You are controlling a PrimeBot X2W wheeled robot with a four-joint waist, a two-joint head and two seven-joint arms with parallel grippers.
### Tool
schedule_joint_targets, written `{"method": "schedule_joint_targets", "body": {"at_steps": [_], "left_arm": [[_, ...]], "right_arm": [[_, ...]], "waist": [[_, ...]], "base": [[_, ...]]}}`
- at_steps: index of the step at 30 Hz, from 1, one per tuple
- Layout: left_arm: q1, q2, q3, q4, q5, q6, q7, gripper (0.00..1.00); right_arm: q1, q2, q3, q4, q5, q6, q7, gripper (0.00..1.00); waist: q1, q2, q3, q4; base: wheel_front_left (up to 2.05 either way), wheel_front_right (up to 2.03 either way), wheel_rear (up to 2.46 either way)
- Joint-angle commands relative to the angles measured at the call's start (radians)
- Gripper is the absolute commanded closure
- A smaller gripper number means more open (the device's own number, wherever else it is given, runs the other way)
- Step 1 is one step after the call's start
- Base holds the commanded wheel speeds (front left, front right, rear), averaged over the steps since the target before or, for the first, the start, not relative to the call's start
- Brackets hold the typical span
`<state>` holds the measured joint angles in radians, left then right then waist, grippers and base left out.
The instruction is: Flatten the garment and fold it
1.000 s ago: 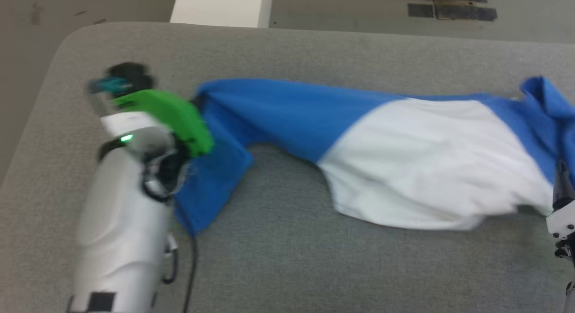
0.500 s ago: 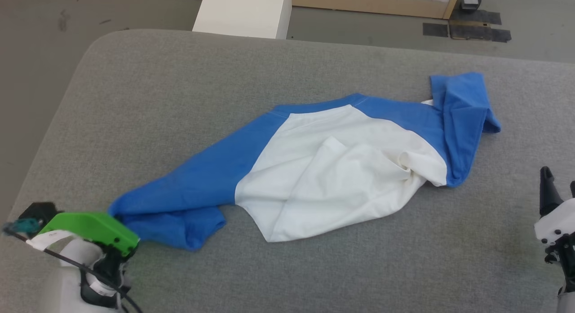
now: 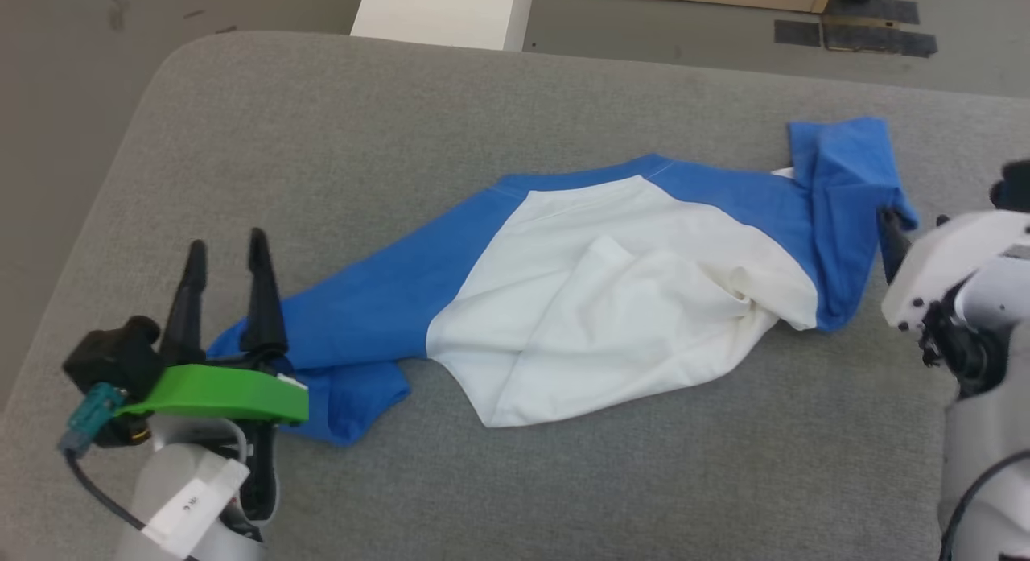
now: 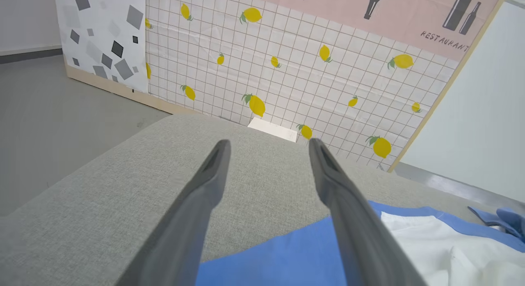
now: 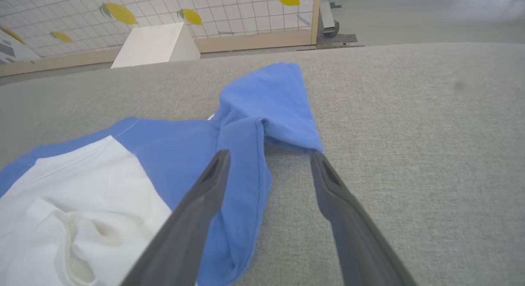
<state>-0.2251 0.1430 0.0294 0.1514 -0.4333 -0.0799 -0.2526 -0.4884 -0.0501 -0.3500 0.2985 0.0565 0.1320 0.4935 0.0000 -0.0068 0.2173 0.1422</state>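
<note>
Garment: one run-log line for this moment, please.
garment: crumpled, unfolded | left gripper: open, empty, at garment's left end | right gripper: open, empty, at its right end

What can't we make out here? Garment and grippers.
- Head view: garment sleeve end beside the left gripper, covered by its green mount.
- Right wrist view: whether the right gripper touches the blue sleeve; fingers overlap the cloth, height unreadable.
- Both wrist views: garment's white body, cut off by the bottom edge.
</note>
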Motion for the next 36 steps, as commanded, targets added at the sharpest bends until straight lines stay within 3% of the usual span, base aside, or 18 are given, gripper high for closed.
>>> {"method": "schedule_joint_targets", "body": {"at_steps": [1, 11, 12, 13, 14, 15, 22, 26, 30, 31, 36], "left_arm": [[-0.002, -0.009, -0.006, 0.001, 0.021, -0.008, -0.007, 0.00], [-0.024, -0.058, 0.014, 0.003, 0.058, -0.030, -0.009, 0.00], [-0.026, -0.061, 0.016, 0.008, 0.057, -0.031, -0.009, 0.00], [-0.029, -0.063, 0.018, 0.005, 0.059, -0.033, -0.009, 0.00], [-0.033, -0.066, 0.020, 0.003, 0.061, -0.035, -0.009, 0.00], [-0.035, -0.068, 0.021, 0.005, 0.062, -0.036, -0.009, 0.00], [-0.048, -0.077, 0.033, 0.009, 0.075, -0.042, -0.009, 0.00], [-0.038, -0.081, 0.041, 0.012, 0.076, -0.044, -0.009, 0.00], [-0.028, -0.084, 0.034, 0.033, 0.076, -0.046, -0.009, 0.00], [-0.020, -0.086, 0.032, 0.050, 0.073, -0.047, -0.009, 0.00], [-0.012, -0.083, 0.026, 0.092, 0.068, -0.047, -0.008, 0.00]], "right_arm": [[-0.029, 0.000, 0.008, 0.018, -0.027, -0.001, 0.025, 0.00], [-0.136, 0.000, 0.021, 0.105, -0.185, -0.001, 0.118, 0.00], [-0.141, 0.000, 0.018, 0.111, -0.189, -0.001, 0.121, 0.09], [-0.145, 0.000, 0.015, 0.115, -0.191, -0.001, 0.121, 0.54], [-0.150, 0.000, 0.013, 0.119, -0.191, -0.001, 0.118, 0.82], [-0.153, 0.000, 0.013, 0.123, -0.187, -0.001, 0.116, 1.00], [-0.157, 0.000, 0.011, 0.095, -0.119, -0.001, 0.045, 1.00], [-0.091, 0.000, -0.035, -0.013, -0.054, -0.001, -0.017, 1.00], [0.074, 0.000, -0.100, -0.167, 0.026, -0.001, -0.028, 1.00], [0.231, 0.000, -0.136, -0.242, 0.086, -0.001, 0.005, 1.00], [0.394, 0.000, -0.132, -0.208, 0.203, -0.001, 0.026, 1.00]], "waist": [[0.0000, 0.0067, 0.024, 0.025], [0.0000, 0.0067, 0.079, 0.060], [0.0000, 0.0067, 0.082, 0.060], [0.0000, 0.0067, 0.084, 0.060], [0.0000, 0.0067, 0.087, 0.059], [0.0000, 0.0067, 0.088, 0.058], [0.0000, 0.0067, 0.077, 0.035], [0.0000, 0.0067, 0.051, 0.018], [0.0000, 0.0067, 0.028, 0.001], [0.0000, 0.0067, 0.016, -0.016], [0.0000, 0.0067, 0.001, -0.048]], "base": [[0.00, 0.00, 0.00], [0.00, 0.00, 0.00], [0.00, 0.00, 0.00], [0.00, 0.00, 0.00], [0.00, 0.00, 0.00], [0.00, 0.00, 0.00], [0.00, 0.00, 0.00], [0.00, 0.00, 0.00], [0.00, 0.00, 0.00], [0.00, 0.00, 0.00], [0.00, 0.00, 0.00]]}}
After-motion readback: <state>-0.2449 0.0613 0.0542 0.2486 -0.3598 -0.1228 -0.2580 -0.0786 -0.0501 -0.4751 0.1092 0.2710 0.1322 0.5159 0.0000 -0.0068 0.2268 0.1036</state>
